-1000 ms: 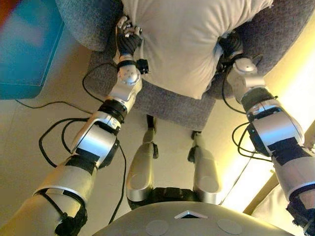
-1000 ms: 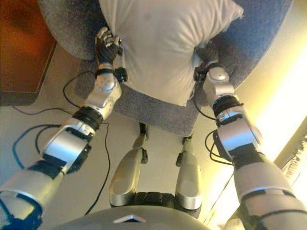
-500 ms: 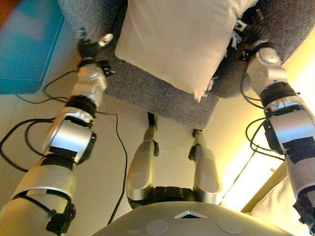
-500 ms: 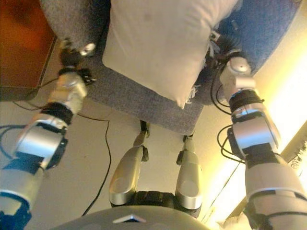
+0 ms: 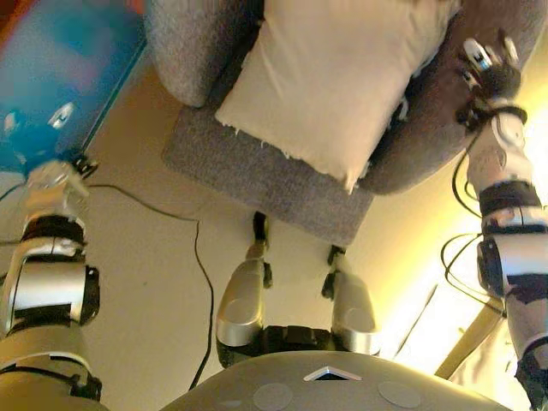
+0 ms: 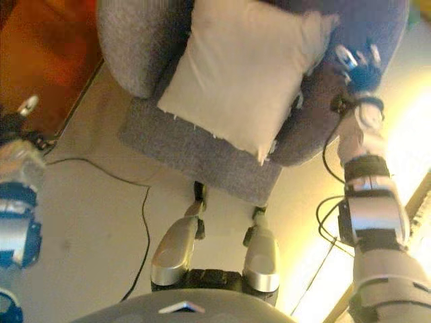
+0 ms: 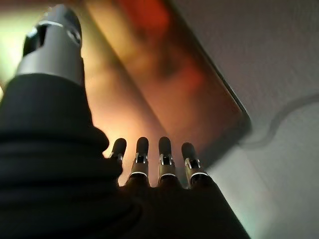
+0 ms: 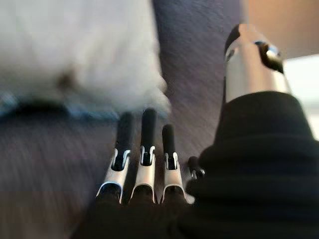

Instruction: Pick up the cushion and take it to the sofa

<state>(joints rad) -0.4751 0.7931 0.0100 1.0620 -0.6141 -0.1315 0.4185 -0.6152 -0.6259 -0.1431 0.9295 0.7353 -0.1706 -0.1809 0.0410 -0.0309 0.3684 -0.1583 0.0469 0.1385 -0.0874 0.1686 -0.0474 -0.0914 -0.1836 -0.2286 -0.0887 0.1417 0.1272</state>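
The cream cushion (image 5: 334,86) lies on the seat of the grey sofa (image 5: 257,175), leaning towards its back, with no hand on it. My left hand (image 6: 20,118) is far out to the left over a low box-like piece of furniture, fingers straight and empty; the left wrist view shows its fingers (image 7: 149,159) holding nothing. My right hand (image 5: 488,73) is off the cushion's right side, by the sofa's right arm, fingers straight. In the right wrist view the fingers (image 8: 144,149) point at the sofa fabric, with the cushion (image 8: 75,45) beyond them, apart from them.
A low box-like piece of furniture (image 5: 60,68) stands on the floor left of the sofa, close to my left hand. A black cable (image 5: 197,257) runs across the floor in front of the sofa. The sofa's left arm (image 5: 184,43) rises beside the cushion.
Both hands have let go of the cushion and swung outward, the left far to the left, the right to the right. The cushion now rests on the sofa seat.
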